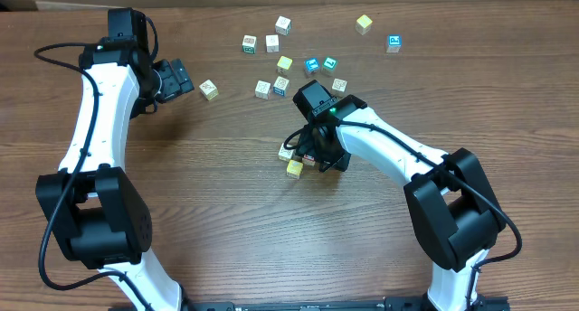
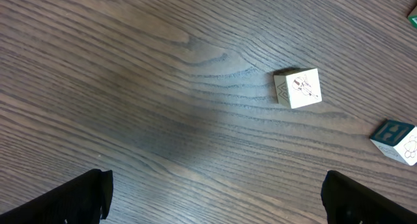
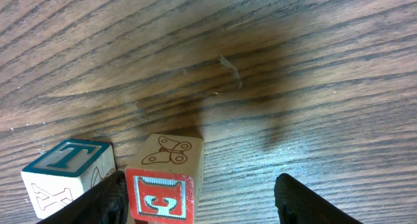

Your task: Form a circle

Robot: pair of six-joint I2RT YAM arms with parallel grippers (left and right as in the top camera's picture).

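Observation:
The circle [image 1: 294, 160] is a tight cluster of small cubes at mid-table: a whitish one [image 1: 286, 153], a yellow one [image 1: 294, 169] and a red-printed one [image 1: 308, 158], partly hidden under my right gripper [image 1: 314, 153]. In the right wrist view the red-printed cube [image 3: 163, 188], with a butterfly on top, stands between the open jaws of the right gripper [image 3: 203, 196]. It touches the left finger, with a wide gap to the right finger. A teal-lettered whitish cube [image 3: 65, 173] sits just outside the left finger. My left gripper [image 1: 181, 78] [image 2: 218, 198] is wide open and holds nothing.
Several loose cubes lie scattered across the back of the table, from one [image 1: 209, 89] [image 2: 298, 88] beside the left gripper to a yellow one [image 1: 364, 23] and a blue one [image 1: 393, 43] at the far right. Another teal cube [image 2: 396, 140] shows in the left wrist view.

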